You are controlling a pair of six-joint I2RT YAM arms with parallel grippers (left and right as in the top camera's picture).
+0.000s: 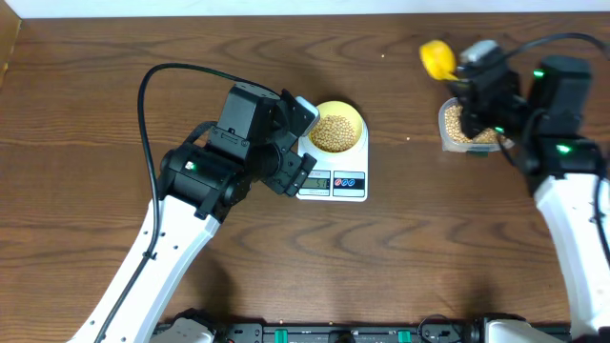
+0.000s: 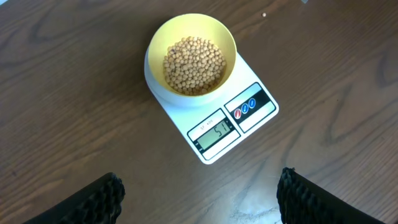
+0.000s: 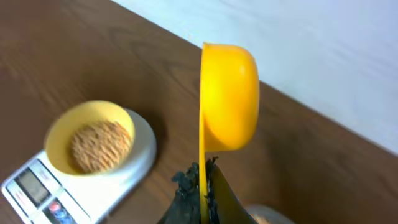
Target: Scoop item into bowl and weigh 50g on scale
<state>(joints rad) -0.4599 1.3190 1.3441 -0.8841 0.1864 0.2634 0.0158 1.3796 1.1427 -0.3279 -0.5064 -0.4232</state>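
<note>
Dark wooden table (image 1: 86, 114) carries the white scale (image 1: 333, 181). On the scale stands the yellow bowl (image 2: 158, 38) with the beans (image 2: 194, 65) heaped inside. Just left of the scale the left gripper (image 2: 199, 205) hovers, fingers spread wide and empty. Well right of the scale, the right gripper (image 3: 202, 186) pinches the handle of a yellow scoop (image 3: 229, 93), near a clear tub (image 1: 445, 133).

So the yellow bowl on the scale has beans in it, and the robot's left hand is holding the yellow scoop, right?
Not quite. It is the right hand that holds the yellow scoop, as the right wrist view shows. The left hand is open and empty. The yellow bowl on the scale does have beans in it.
</note>
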